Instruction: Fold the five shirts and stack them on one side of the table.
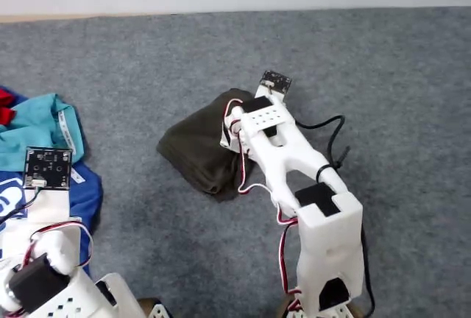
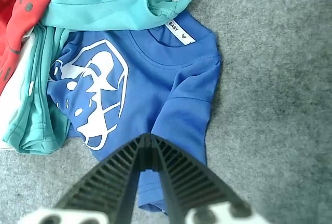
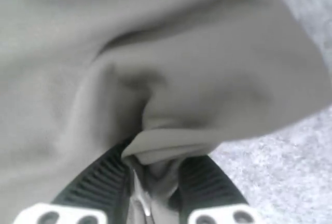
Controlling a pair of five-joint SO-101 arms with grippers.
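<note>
Clamped in right claw (image 3: 155, 164): a fold of the olive shirt (image 1: 193, 149), bunched mid-table (image 1: 383, 68). Shut and empty over the blue shirt (image 2: 179, 81) at near left: left claw (image 2: 149, 143). Alongside: teal shirt (image 2: 104, 1), red shirt (image 2: 21, 11).

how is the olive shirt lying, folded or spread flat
Folded over, roughly: the olive shirt lies as a compact doubled bundle with no sleeves spread out, and the right gripper is clamped on a fold of it.
</note>
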